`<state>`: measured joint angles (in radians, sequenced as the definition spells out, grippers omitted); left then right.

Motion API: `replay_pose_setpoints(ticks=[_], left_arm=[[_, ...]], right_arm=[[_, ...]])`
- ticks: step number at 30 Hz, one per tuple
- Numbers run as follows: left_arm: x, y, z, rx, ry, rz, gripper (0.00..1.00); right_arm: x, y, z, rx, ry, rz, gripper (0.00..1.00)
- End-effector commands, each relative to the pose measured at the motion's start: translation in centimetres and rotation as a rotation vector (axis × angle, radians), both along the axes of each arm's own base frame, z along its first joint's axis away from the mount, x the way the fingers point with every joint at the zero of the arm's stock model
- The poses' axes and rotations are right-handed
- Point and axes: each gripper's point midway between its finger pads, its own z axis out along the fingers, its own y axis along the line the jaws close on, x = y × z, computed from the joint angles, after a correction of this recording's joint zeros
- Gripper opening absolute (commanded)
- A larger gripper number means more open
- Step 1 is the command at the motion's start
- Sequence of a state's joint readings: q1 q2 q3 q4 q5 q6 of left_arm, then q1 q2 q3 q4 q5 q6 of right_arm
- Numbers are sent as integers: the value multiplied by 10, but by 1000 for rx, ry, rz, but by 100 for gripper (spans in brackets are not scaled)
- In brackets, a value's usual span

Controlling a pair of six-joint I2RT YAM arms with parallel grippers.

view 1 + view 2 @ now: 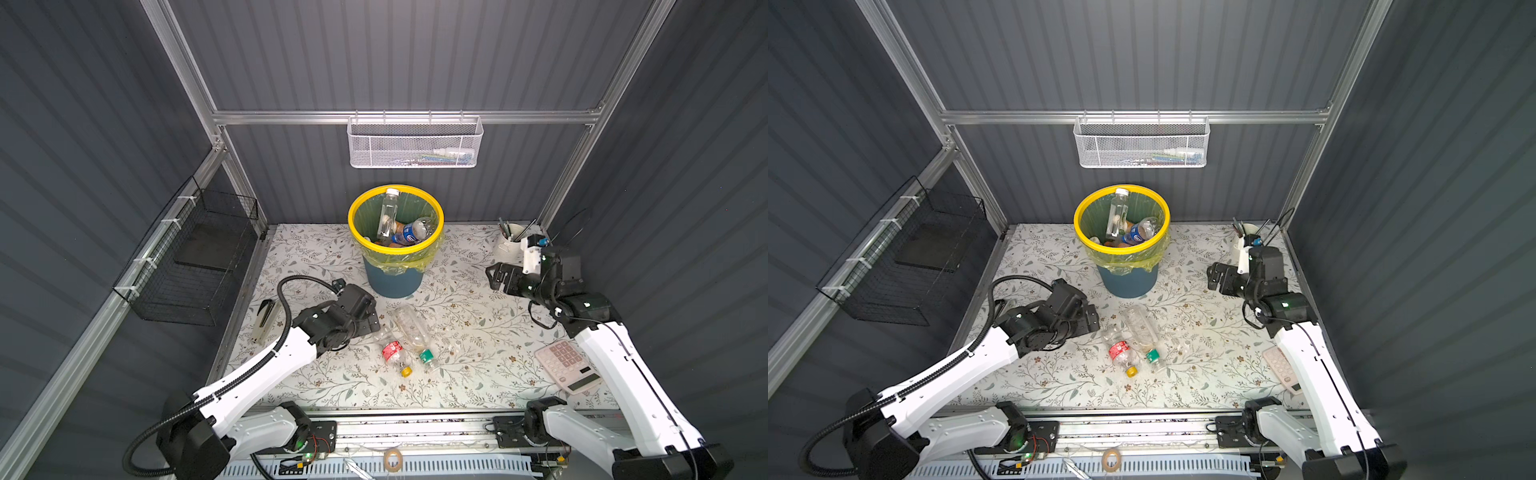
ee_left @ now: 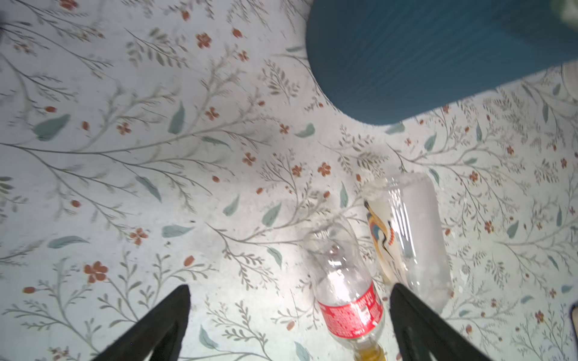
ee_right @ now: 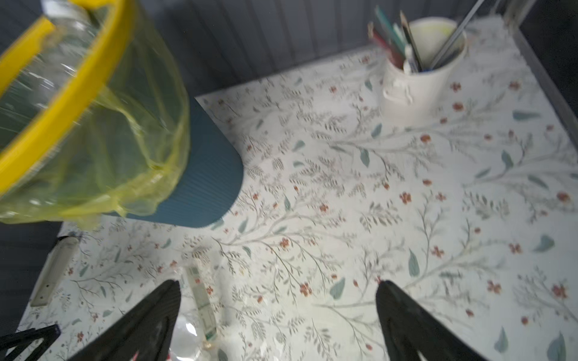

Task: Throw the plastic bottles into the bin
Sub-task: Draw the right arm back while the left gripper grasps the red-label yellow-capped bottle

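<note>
The bin [image 1: 354,216] [image 1: 1079,222], blue-grey with a yellow rim and liner, stands at the back middle. Inside it lie a clear white-capped bottle [image 1: 387,212] and a blue-labelled one [image 1: 410,233]. On the table in front lie a red-labelled bottle [image 1: 392,351] [image 2: 347,300] with a yellow cap and a clear green-capped bottle [image 1: 413,330] [image 2: 409,237], side by side. My left gripper [image 1: 372,319] [image 2: 290,290] is open just left of them, well above the table; the red-labelled bottle lies below it, not gripped. My right gripper [image 1: 494,276] [image 3: 278,284] hangs open and empty to the right of the bin [image 3: 62,103].
A pink calculator [image 1: 567,365] lies front right under the right arm. A pen cup [image 1: 511,245] [image 3: 419,87] stands back right. A stapler [image 1: 262,322] lies at the left edge. A black wire basket [image 1: 195,266] hangs left, a white mesh basket [image 1: 413,143] on the back wall.
</note>
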<state>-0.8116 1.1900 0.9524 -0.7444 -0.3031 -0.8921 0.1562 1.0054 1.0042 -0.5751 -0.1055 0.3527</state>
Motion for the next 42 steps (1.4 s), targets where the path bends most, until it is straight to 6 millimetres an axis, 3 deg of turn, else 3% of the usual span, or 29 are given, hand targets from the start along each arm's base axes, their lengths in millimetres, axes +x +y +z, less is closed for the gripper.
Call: replay_pose_setpoints(ticks=[1, 7, 20, 23, 28, 32, 36, 38, 42], left_arm=[[-15, -17, -18, 10, 81, -1, 100], [-33, -38, -50, 9, 163, -24, 97], [-26, -64, -100, 34, 233, -59, 90], [-25, -63, -111, 60, 245, -65, 82], [-27, -54, -115, 72, 242, -53, 60], [-27, -39, -102, 60, 189, -4, 49], [-20, -19, -68, 54, 72, 48, 46], [-10, -9, -38, 59, -36, 52, 46], [9, 27, 56, 116, -326, 83, 46]], right_arm=[[-3, -5, -1, 52, -36, -34, 99], [-4, -12, -17, 80, -12, -51, 99], [-5, -17, -29, 85, 17, -64, 99], [-5, -18, -30, 84, 21, -67, 99], [-7, -20, -29, 83, 24, -75, 99], [-6, -19, -29, 97, 26, -75, 99], [-4, -17, -29, 114, 33, -75, 99], [-3, -16, -29, 122, 34, -76, 99], [-2, -16, -25, 123, 35, -74, 99]])
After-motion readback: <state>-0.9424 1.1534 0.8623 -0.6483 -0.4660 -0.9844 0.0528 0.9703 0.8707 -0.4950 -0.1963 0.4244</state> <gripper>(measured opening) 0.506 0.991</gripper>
